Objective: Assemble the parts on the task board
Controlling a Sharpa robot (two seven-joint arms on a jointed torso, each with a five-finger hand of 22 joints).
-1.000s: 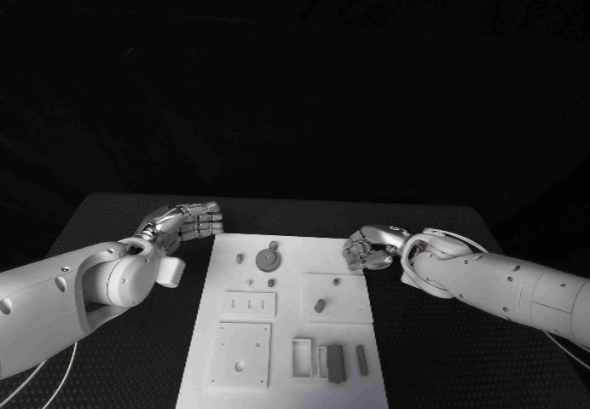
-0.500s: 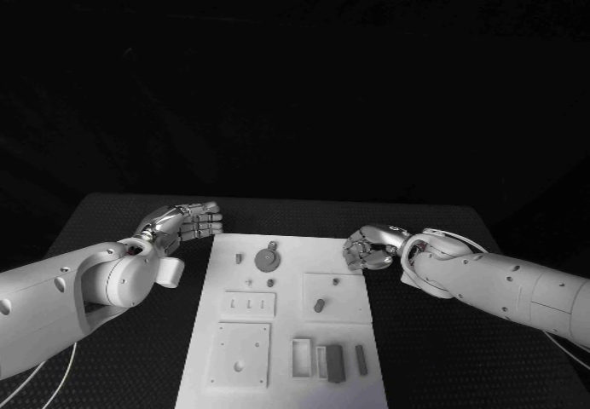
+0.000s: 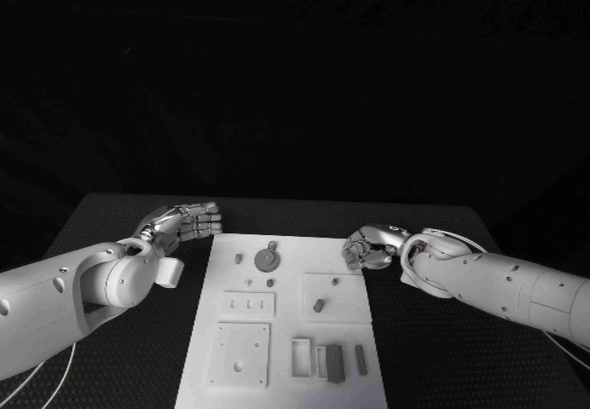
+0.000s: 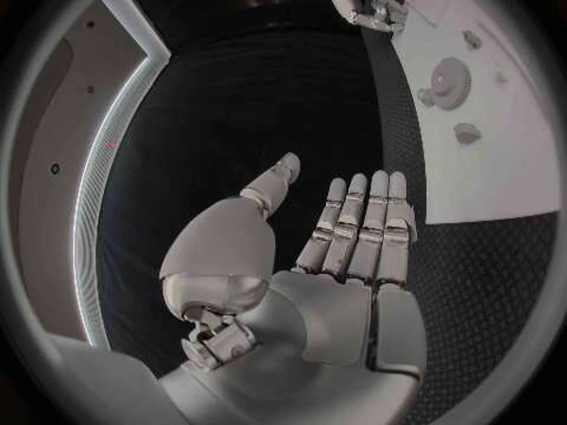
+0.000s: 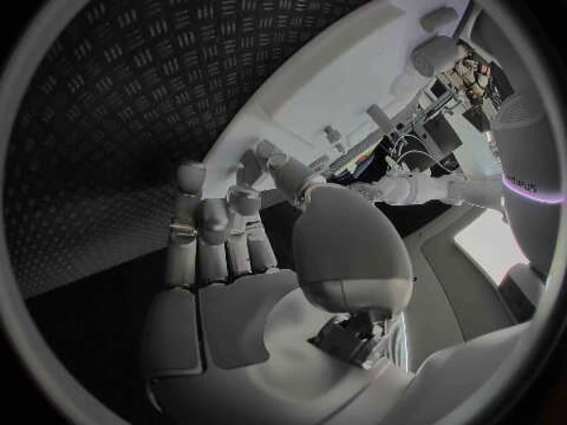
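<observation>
Left hand (image 3: 184, 223) flat, fingers straight, empty, mid-left; right hand (image 3: 370, 247) curled, holding nothing, by task board (image 3: 289, 341) upper-right corner.

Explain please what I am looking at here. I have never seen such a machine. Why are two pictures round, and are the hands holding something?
This is a robot with two white arms, each ending in a silver hand. One picture looks down from its head at a black table. The round pictures come from fisheye cameras at the wrists, behind each hand. On the table lies a white task board with small parts, among them a gear. The left hand hovers beside the board, fingers straight, holding nothing. The right hand sits at the board's other edge with its fingers curled; nothing shows in it.
</observation>
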